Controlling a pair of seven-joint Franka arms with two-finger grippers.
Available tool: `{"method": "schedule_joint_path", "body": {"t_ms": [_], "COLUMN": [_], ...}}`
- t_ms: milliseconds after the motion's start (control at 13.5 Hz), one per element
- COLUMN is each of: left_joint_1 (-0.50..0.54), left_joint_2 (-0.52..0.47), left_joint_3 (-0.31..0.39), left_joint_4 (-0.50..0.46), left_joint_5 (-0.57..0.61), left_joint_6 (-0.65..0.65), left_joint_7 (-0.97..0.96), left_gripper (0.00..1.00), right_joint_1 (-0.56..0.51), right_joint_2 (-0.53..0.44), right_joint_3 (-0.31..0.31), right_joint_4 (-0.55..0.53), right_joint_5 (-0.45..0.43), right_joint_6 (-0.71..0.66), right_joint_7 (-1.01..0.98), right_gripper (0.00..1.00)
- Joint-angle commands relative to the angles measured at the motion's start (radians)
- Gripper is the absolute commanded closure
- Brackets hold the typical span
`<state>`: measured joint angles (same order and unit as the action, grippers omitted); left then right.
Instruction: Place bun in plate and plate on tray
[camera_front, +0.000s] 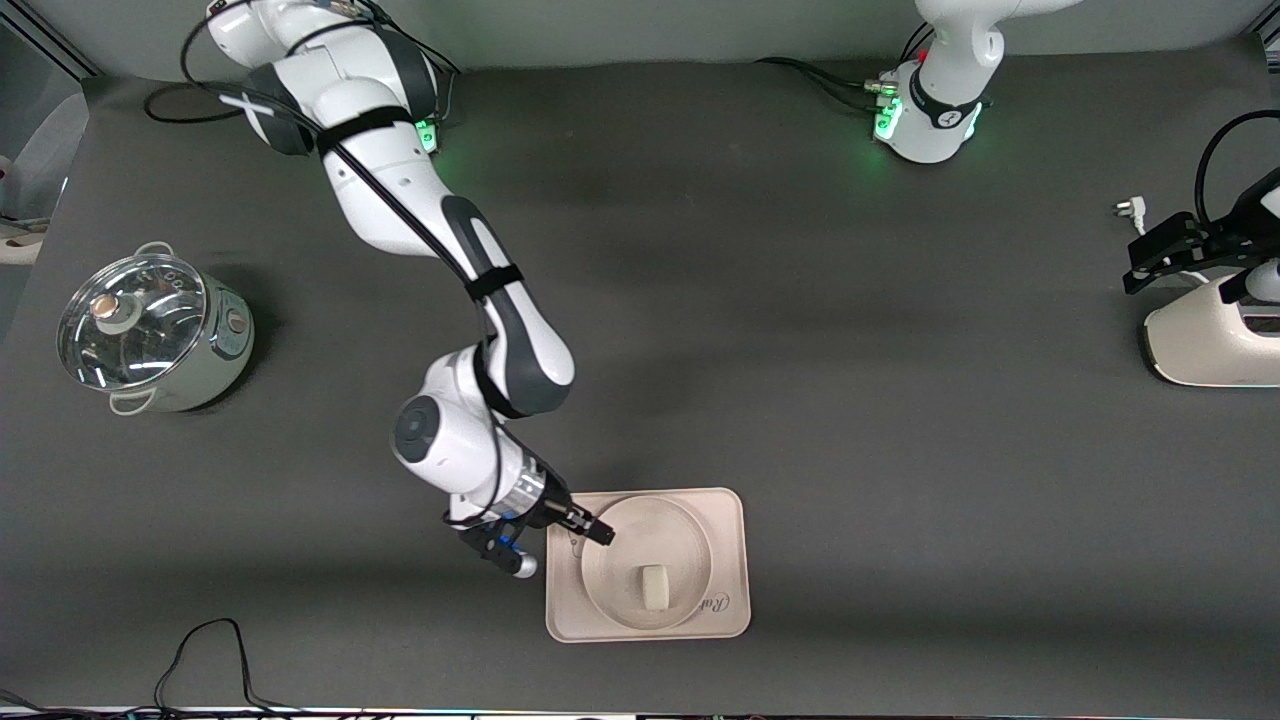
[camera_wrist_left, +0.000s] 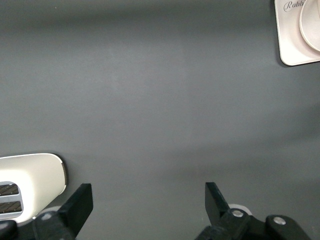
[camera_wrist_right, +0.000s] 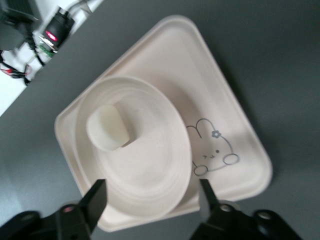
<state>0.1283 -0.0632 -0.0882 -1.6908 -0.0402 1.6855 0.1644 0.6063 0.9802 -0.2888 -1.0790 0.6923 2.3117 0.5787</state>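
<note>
Fingers (camera_wrist_right: 95, 200) spread over plate (camera_front: 645, 540) rim, tray (camera_front: 730, 560)

A robot lab staged as a kitchen: two white arms (camera_front: 430, 230) bolted to a counter (camera_front: 800, 350) under dark grey cloth, loose cables (camera_front: 200, 650) at its edge, a glass-lidded pot (camera_front: 150, 335) and a white toaster (camera_front: 1215, 345).

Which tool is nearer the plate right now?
Right. The right tool, open, hangs over the plate rim on the tray; the left tool, open, waits over the toaster at the table's end.
</note>
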Motion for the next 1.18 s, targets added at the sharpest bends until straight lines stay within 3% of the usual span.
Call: {"method": "schedule_joint_path", "body": {"t_ms": [0,148,296,517,739,887,1108], "left_joint_1": [0.004,0.005,0.01,0.01,0.01,0.01,0.01], "left_joint_2": [0.006,0.008,0.016,0.016,0.016,0.016,0.017], "left_joint_3": [-0.001,0.001,0.011,0.011,0.011,0.011,0.011], "left_joint_4": [0.022,0.02,0.022,0.022,0.022,0.022,0.022], "left_joint_5": [0.003,0.003,0.003,0.003,0.003,0.003,0.003], "left_joint_6": [-0.017,-0.018,-0.012,-0.01,-0.013,-0.012,-0.012], "left_joint_7": [0.017,0.017,0.018,0.018,0.018,0.018,0.018], "left_gripper": [0.0,0.0,0.0,0.0,0.0,0.0,0.0], "right_joint_1": [-0.002,0.013,0.016,0.012,0.016,0.02,-0.057], "right_joint_2": [-0.135,-0.256,-0.401,-0.573,-0.639,-0.678,-0.768], "right_joint_3": [-0.035,-0.064,-0.064,-0.085,-0.144,-0.147,-0.112], "right_joint_4": [-0.059,-0.174,-0.319,-0.464,-0.475,-0.475,-0.49], "right_joint_5": [-0.051,-0.113,-0.273,-0.352,-0.39,-0.503,-0.531], "right_joint_6": [-0.151,-0.216,-0.247,-0.285,-0.368,-0.42,-0.498], "right_joint_7": [-0.017,-0.066,-0.152,-0.232,-0.293,-0.318,-0.322], "right_gripper": [0.0,0.0,0.0,0.0,0.0,0.0,0.0]}}
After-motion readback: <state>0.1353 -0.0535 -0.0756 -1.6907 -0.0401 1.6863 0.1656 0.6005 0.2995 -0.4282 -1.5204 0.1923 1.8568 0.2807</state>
